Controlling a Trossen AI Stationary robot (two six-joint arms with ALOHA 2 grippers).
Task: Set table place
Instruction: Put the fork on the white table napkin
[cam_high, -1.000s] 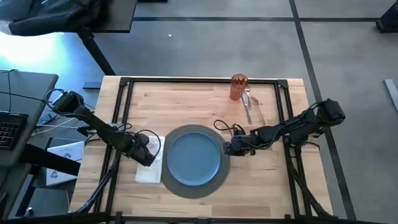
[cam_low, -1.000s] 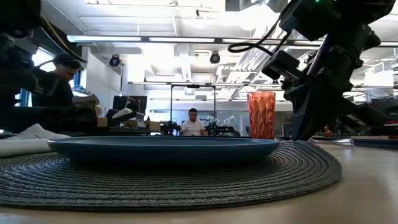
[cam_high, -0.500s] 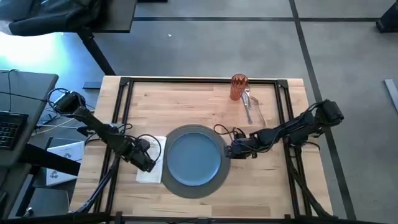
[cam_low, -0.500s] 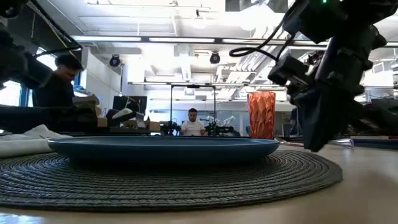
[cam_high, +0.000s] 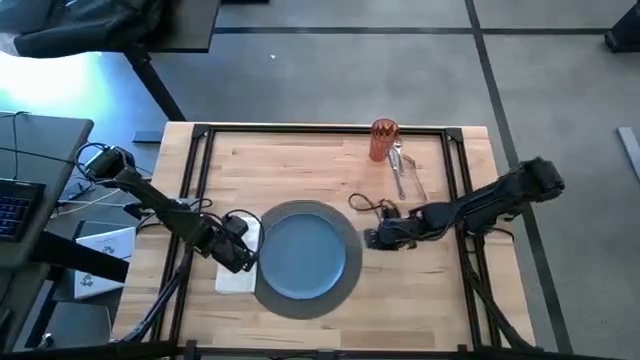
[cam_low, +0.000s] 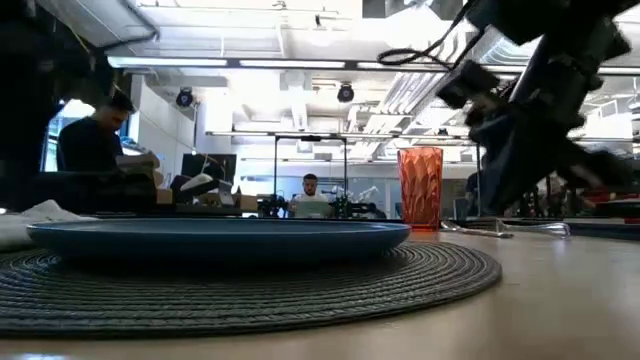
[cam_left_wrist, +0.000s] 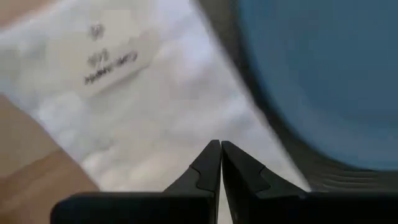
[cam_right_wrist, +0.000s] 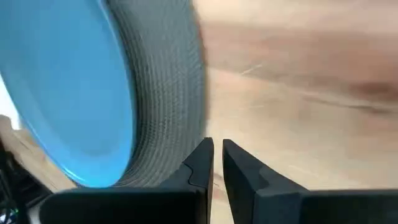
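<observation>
A round dark grey mat (cam_high: 300, 312) lies on the wooden table (cam_high: 300, 165) with a blue plate (cam_high: 302, 258) on it. A white napkin (cam_high: 232, 278) lies flat at the mat's left, its right edge over the mat's rim. My left gripper (cam_high: 245, 258), shut, stands over the napkin (cam_left_wrist: 124, 106) beside the mat's edge (cam_left_wrist: 292, 162). My right gripper (cam_high: 370, 240) is just off the mat's right rim (cam_right_wrist: 168, 93), its fingers almost together with nothing between them. An orange tumbler (cam_high: 384, 140) stands at the far edge, with silver cutlery (cam_high: 403, 172) beside it. My left gripper (cam_left_wrist: 221, 144) points its shut fingertips down at the napkin close to the mat's left rim; I cannot tell whether they touch the cloth. My right gripper (cam_right_wrist: 216, 144) has one fingertip (cam_right_wrist: 202, 152) close beside the mat's right rim; I cannot tell whether it touches.
Black metal rails (cam_high: 200, 170) run along the table's edges. Bare wood lies to the right of the mat and along the near edge. A grey desk with a keyboard (cam_high: 15, 200) stands to the left of the table. People sit in the room beyond (cam_low: 310, 195).
The mat with the plate has slid a little toward the table's left edge, and its left rim now lies under the napkin's right edge. My right gripper has stayed near the mat's right rim, and its arm has drawn back toward the right edge.
</observation>
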